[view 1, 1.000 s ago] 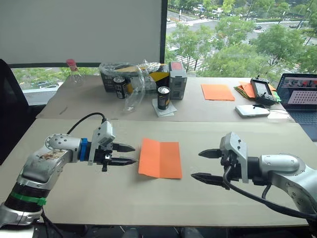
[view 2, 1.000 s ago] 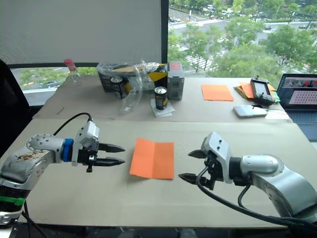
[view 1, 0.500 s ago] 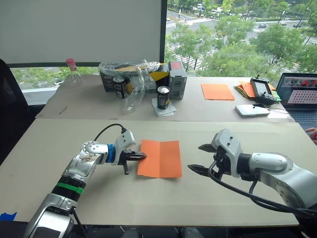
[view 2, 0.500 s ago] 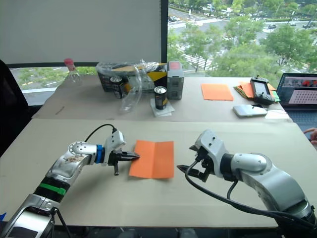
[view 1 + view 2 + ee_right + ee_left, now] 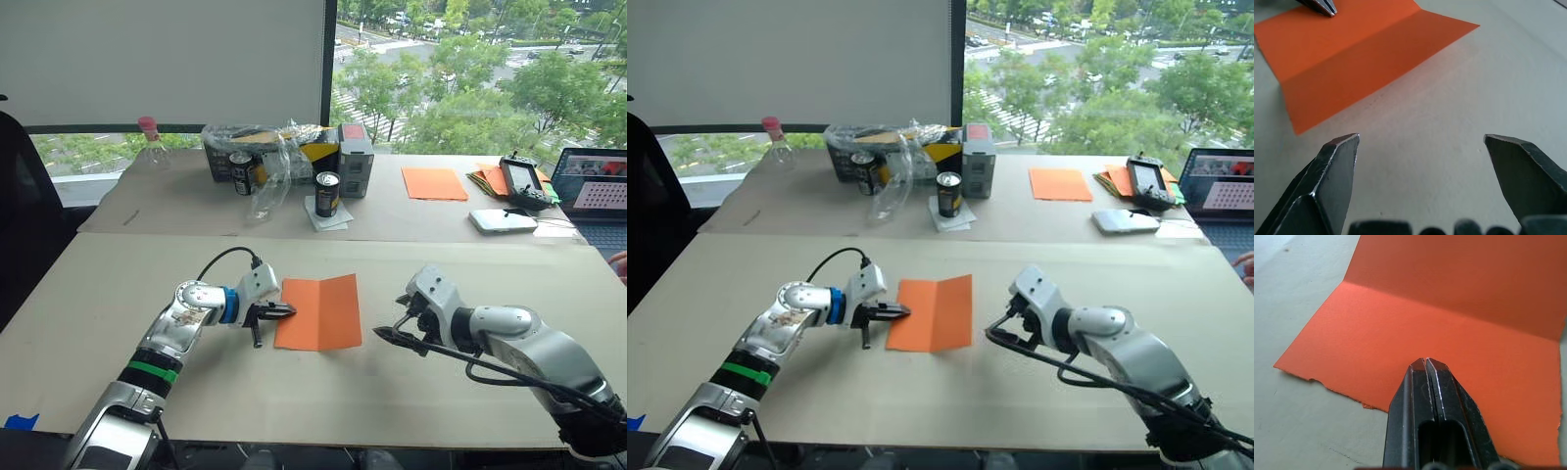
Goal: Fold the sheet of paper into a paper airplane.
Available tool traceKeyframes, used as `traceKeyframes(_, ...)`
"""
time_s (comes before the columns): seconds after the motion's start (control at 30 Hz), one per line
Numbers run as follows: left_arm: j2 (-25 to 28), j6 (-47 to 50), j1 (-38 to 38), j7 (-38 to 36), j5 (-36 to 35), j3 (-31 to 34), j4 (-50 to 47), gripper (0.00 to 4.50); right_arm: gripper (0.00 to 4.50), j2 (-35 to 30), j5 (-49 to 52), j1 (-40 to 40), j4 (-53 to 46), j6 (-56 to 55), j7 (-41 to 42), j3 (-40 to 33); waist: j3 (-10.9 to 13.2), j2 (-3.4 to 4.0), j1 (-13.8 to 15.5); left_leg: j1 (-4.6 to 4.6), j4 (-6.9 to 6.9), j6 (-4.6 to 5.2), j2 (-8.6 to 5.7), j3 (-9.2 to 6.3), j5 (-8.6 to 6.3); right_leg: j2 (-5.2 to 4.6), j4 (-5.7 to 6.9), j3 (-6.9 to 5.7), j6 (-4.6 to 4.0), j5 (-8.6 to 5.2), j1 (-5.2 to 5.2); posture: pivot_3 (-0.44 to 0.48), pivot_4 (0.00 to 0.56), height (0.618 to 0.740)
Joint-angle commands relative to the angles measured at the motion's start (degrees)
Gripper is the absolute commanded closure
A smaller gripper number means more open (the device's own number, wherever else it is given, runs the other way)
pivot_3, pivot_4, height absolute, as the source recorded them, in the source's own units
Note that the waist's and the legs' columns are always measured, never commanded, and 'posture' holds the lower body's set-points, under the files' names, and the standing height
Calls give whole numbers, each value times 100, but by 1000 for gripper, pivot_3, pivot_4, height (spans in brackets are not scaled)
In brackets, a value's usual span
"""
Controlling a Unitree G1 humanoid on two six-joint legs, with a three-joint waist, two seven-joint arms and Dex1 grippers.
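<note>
Tabletop (image 5: 147,274) centre: sheet of paper (image 5: 318,311) lying creased. Left gripper (image 5: 282,310), fingers together, now pressing its 9 o'clock edge; right gripper (image 5: 392,329), fingers apart, closing in from 3 o'clock. Folding starting.

The sheet of paper (image 5: 1440,333) is thin, matt orange stock with a faintly grainy face, one sharp centre crease and a slightly ragged near edge at the lower left of the left wrist view. The table (image 5: 294,392) carries a dull, pale grey-beige covering, smooth with light scuffs. The left hand (image 5: 1425,363) shows glossy black fingers (image 5: 1415,391) with worn, bright metallic edges, the right hand (image 5: 1420,142) has the same black semi-gloss finish, and both arms have brushed silver metal shells.
</note>
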Motion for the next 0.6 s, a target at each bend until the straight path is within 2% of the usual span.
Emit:
traceKeyframes(0.03,9,87,224,25,194,-151,32,4500,1202,101,-222,-215,187,-388,203,63,-2,4,-6,-1,0,0,0,-1,0,0,3,0,0,0,-2,0,150,715)
traceKeyframes(0.33,-92,273,369,157,151,-126,-218,4500,4345,905,-228,-571,779,-843,640,217,-5,8,-13,2,0,-1,-1,-1,0,0,14,2,1,-1,-4,0,150,715)
traceKeyframes(0.37,-98,296,375,160,142,-124,-244,4500,4469,982,-204,-616,792,-833,649,183,-5,9,-12,2,0,-1,0,-1,1,0,15,2,1,-1,-5,0,150,715)
traceKeyframes(0.6,-75,348,425,184,153,-100,-252,4500,4469,1738,-126,-1061,907,-757,725,258,-6,11,-12,6,0,-1,-1,-4,1,0,30,2,1,-2,-8,0,150,715)
